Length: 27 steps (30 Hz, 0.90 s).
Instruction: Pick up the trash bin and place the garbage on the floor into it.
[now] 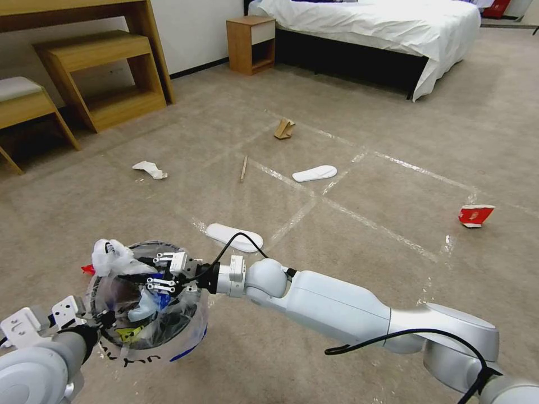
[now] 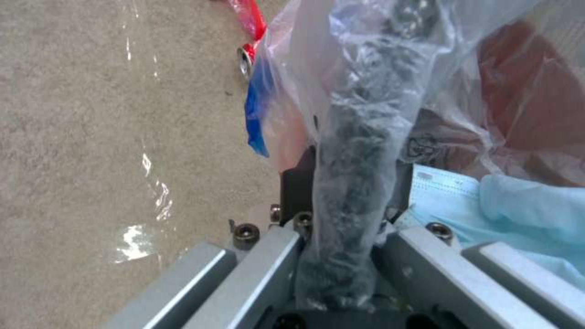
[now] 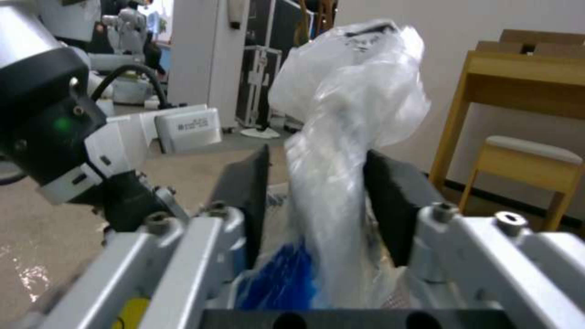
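Note:
The trash bin point(image 1: 188, 331), a dark round bucket lined with clear plastic, hangs low at my left above the floor point(image 1: 348, 264). My left gripper point(image 1: 104, 320) is shut on its bag-wrapped rim point(image 2: 350, 137). Over the bin's mouth my right gripper point(image 1: 160, 272) is open, its dark pads point(image 3: 244, 201) on either side of a crumpled white plastic bag. Garbage lies around: a near white slipper point(image 1: 234, 237), a farther slipper point(image 1: 314, 173), crumpled paper point(image 1: 150, 169), a wooden stick point(image 1: 243, 168), folded cardboard point(image 1: 284, 129), a red carton point(image 1: 475, 215) and a red wrapper point(image 2: 250, 23) by the bin.
A white bed point(image 1: 382, 28) and a wooden nightstand point(image 1: 251, 44) stand at the back. Wooden benches and a desk point(image 1: 101, 73) line the far left wall. Shiny tape strips point(image 1: 370, 224) cross the carpet. A blue mask point(image 2: 524, 205) lies inside the bin.

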Motion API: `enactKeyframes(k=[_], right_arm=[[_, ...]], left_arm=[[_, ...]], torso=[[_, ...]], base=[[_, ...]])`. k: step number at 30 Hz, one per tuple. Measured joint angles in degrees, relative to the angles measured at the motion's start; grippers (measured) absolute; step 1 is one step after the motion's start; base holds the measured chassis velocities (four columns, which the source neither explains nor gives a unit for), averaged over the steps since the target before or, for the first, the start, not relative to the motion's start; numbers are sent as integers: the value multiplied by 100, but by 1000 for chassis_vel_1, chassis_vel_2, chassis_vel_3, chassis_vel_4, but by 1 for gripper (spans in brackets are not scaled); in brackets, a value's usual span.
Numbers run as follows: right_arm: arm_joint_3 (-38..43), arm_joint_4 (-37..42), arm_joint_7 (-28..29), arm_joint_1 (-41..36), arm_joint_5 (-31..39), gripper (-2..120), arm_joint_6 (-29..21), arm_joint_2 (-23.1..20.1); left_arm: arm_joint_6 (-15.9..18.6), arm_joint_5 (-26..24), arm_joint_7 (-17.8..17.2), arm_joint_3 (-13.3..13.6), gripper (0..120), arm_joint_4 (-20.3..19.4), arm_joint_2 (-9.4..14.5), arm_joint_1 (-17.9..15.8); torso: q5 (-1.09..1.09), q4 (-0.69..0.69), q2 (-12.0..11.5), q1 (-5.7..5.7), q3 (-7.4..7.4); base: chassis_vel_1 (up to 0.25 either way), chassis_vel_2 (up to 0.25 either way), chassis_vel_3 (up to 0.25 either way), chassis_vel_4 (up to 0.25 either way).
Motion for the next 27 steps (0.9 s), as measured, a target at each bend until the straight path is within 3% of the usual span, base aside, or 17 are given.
enactKeyframes(k=[15, 27], right_arm=[[9, 107, -132, 41, -57, 99, -11, -107], [-44, 202, -89, 90, -52, 100, -16, -140]], left_arm=[[-8, -44, -28, -53, 0, -56, -15, 30], [-15, -100, -62, -92, 0, -99, 14, 58]], torso=[[0, 0, 0, 0, 0], [0, -1, 0, 0, 0]], base=[[0, 0, 0, 0], [0, 0, 0, 0]])
